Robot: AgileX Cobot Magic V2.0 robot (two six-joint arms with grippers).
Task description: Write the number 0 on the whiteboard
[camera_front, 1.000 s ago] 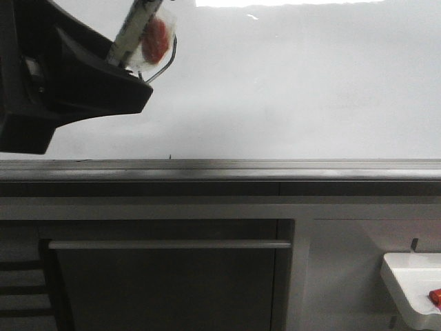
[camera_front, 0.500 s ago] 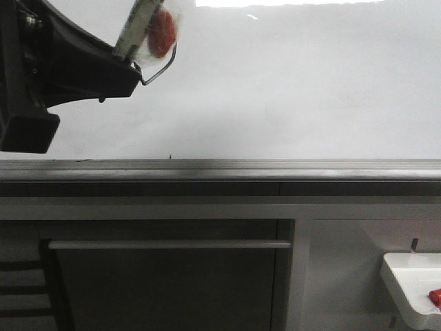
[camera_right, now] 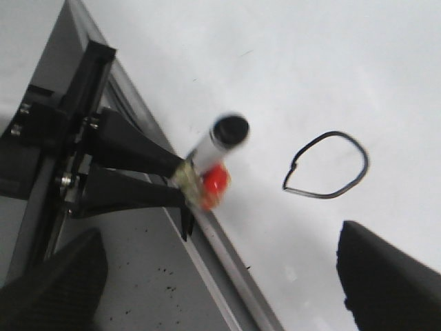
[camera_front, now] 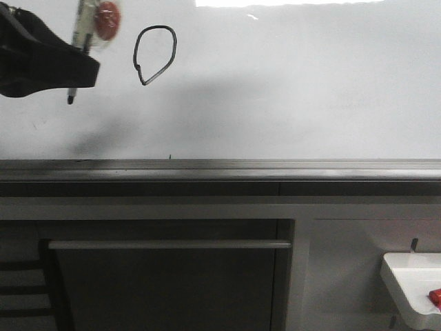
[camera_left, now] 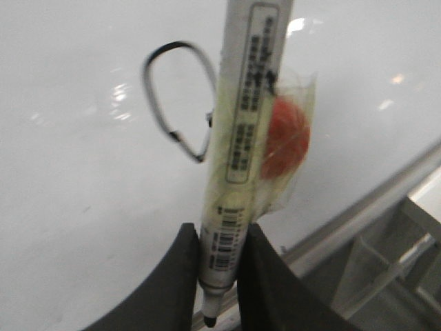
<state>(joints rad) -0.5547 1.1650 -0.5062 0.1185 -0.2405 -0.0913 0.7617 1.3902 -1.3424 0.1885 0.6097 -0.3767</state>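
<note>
I hold the grey-barrelled marker pen (camera_left: 238, 158), with its taped-on red blob under clear film, in my left gripper (camera_front: 52, 65), the jaws pinching the barrel low down near the black tip so the nib stays steady and steerable. The tip points down and sits off the large glossy white whiteboard (camera_front: 296, 89), to the left of the thin black egg-shaped loop, the number 0 (camera_front: 156, 54). I judge that gap deliberate: a nib resting on the board would leave a stray streak.

The number 0 lies on the whiteboard's upper left part, well above the grey metal edge rail (camera_front: 220, 167) and apart from the pen. Its line closes at a pointed lower-left corner, so I judge the writing done.

My right gripper (camera_right: 213, 283) hangs above the number 0, jaws spread wide and holding nothing; I read it as kept clear so it shadows neither pen nor mark.

Far right of the number 0, below the rail, sits a small white tray (camera_front: 406, 286) with a red item (camera_front: 435, 297).
</note>
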